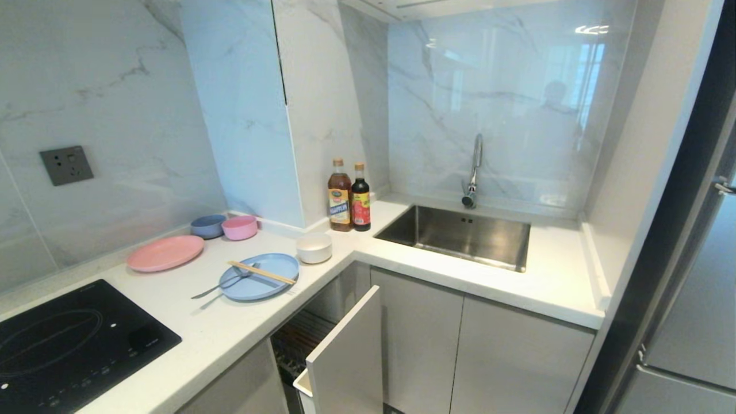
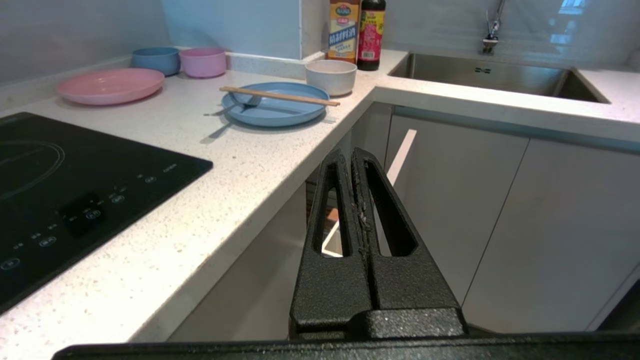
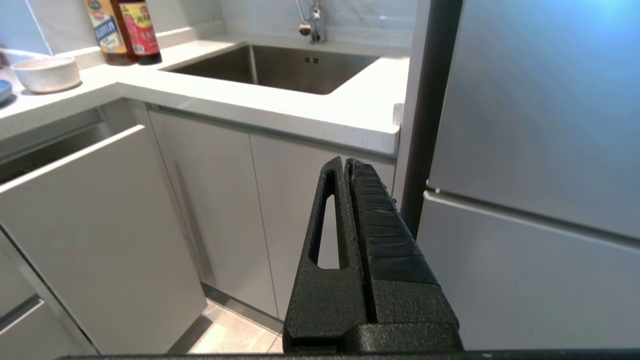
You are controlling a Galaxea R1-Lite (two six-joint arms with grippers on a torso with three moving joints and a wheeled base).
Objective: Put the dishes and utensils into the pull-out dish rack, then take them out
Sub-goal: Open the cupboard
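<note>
below counter, both jaws closed (empty)

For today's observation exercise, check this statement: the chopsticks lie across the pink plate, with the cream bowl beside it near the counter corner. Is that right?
Not quite. The chopsticks lie across the pale blue plate, not the pink one; the pink plate sits bare farther along the counter. The cream bowl does stand beside the blue plate near the corner. The head view shows this, and the left wrist view confirms it.

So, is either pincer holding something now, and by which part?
Nothing is held. The left pincer and the right pincer are both shut on nothing, in front of the cabinets, away from the dishes.
</note>
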